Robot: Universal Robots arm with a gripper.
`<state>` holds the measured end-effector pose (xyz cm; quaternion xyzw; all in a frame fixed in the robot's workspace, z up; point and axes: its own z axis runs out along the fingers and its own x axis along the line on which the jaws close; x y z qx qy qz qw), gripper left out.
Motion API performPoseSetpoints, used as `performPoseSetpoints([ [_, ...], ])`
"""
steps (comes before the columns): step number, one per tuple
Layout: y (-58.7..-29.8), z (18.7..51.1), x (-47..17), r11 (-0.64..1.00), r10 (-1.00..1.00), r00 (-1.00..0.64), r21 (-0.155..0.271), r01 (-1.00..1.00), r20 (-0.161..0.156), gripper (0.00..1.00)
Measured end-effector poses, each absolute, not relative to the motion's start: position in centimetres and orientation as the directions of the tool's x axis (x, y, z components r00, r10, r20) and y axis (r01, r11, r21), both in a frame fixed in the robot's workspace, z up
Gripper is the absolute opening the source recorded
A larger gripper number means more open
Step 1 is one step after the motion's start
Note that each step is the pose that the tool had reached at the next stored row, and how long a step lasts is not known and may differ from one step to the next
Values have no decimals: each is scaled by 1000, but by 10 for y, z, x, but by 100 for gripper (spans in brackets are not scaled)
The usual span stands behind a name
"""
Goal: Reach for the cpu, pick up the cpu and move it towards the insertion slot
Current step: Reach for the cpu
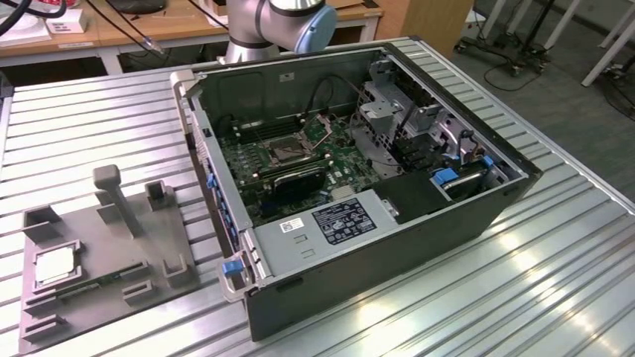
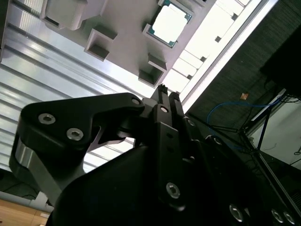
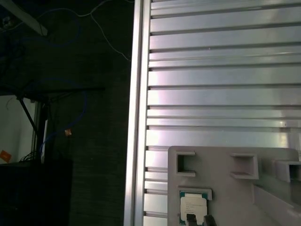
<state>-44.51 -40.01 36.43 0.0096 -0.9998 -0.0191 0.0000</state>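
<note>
Reach stage, I'd say. The gripper [image 2: 167, 92] hung well clear of the cpu [image 2: 170, 24] with nothing in it, and its two thin fingers [image 2: 163, 123] looked pressed together in the second wrist view. The cpu sat flat in a square pocket of the grey tray [image 1: 109, 253], at the exterior view's left on the ribbed metal table [image 1: 555, 282], well apart from the open computer case [image 1: 397, 253]. The slot [image 1: 288, 151] was inside that case: a silver frame with a dark middle on the green board [image 1: 343, 160].

My take on doing this bit well: the fingers would have to spread before going down, since closed tips would only poke the metal lid. I'd square the wrist to the chip's edges and centre over it, then drop straight. The pocket walls hug the chip closely, so a tilted approach could clip the tray rim or lever the chip up on one corner. I'd grab it by two opposite edges, gently — it's thin and probably slippery.
</note>
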Motion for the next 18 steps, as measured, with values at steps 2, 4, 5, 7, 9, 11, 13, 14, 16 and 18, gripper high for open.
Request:
performPoseSetpoints([
  [2, -400, 364, -445, 999, -19, -1000, 38, -19, 0, 19],
  [4, -400, 364, -445, 999, -19, -1000, 38, -19, 0, 25],
  [5, -400, 364, -445, 999, -19, -1000, 38, -19, 0, 25],
  [7, -400, 364, -445, 999, -19, -1000, 38, -19, 0, 27],
  [9, -400, 364, -445, 999, -19, -1000, 38, -19, 0, 33],
  [11, -400, 364, -445, 999, -19, -1000, 38, -19, 0, 33],
  [13, -400, 364, -445, 999, -19, -1000, 38, -19, 0, 34],
  [14, -400, 364, -445, 999, -19, -1000, 38, -19, 0, 40],
  [16, -400, 363, -445, 999, -19, -1000, 38, -19, 0, 40],
  [18, -401, 362, -446, 999, -19, -1000, 38, -19, 0, 41],
])
